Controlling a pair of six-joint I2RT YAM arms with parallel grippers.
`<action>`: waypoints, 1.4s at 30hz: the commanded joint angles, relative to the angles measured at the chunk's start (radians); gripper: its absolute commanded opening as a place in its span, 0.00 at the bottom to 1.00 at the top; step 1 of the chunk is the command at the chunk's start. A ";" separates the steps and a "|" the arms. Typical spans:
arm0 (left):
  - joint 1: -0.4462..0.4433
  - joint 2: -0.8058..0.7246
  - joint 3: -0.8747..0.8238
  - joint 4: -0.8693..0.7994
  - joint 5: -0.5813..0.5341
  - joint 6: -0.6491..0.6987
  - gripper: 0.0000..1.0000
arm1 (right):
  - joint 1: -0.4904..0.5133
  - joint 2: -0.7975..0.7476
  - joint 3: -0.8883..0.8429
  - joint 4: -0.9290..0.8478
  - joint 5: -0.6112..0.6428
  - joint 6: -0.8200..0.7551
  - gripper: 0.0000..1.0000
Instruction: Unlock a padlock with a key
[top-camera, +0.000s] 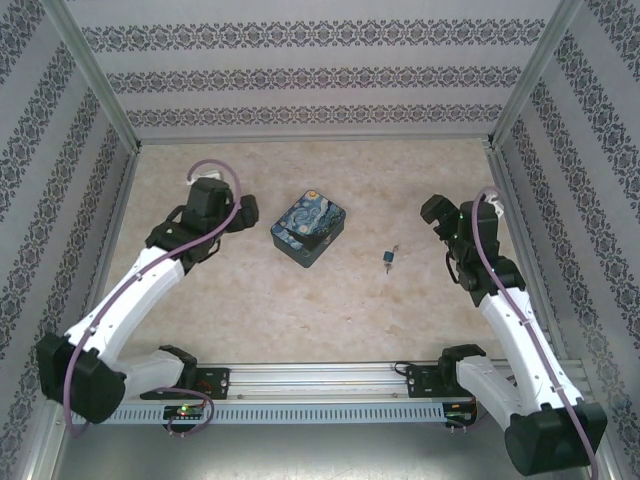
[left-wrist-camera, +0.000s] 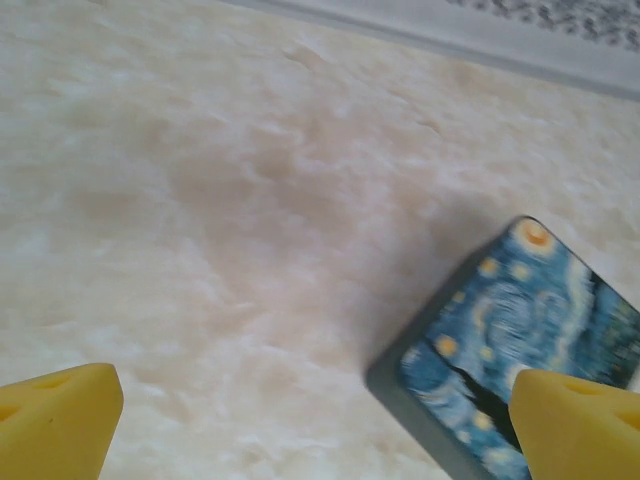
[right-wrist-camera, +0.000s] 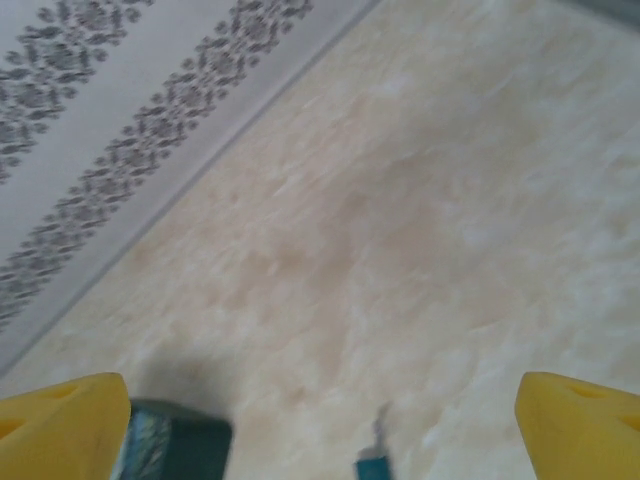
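Observation:
A small teal padlock with a key in it lies flat on the beige table, right of centre; in the right wrist view the padlock (right-wrist-camera: 373, 458) shows at the bottom edge with a grey part pointing away. My right gripper (top-camera: 434, 214) hovers to the right of the padlock, open, with nothing between its yellow fingertips (right-wrist-camera: 62, 422). My left gripper (top-camera: 243, 216) is open too and holds nothing. It sits just left of a blue tin; one of its yellow fingertips (left-wrist-camera: 578, 424) overlaps the tin's corner.
A rectangular tin (top-camera: 309, 229) with a blue starry-night lid lies mid-table, also seen as the tin (left-wrist-camera: 500, 350) in the left wrist view and the tin (right-wrist-camera: 170, 450) in the right wrist view. Patterned walls (top-camera: 300, 80) enclose the table on three sides. An aluminium rail (top-camera: 320, 380) runs along the near edge.

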 joint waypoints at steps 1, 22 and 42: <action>0.051 -0.071 -0.082 0.089 -0.094 0.147 0.99 | -0.009 0.035 0.010 -0.009 0.203 -0.169 0.98; 0.336 0.109 -0.565 0.978 -0.059 0.369 1.00 | -0.035 0.434 -0.356 0.968 0.311 -0.646 0.98; 0.344 0.411 -0.615 1.332 0.141 0.452 1.00 | -0.116 0.629 -0.393 1.274 -0.177 -0.727 0.98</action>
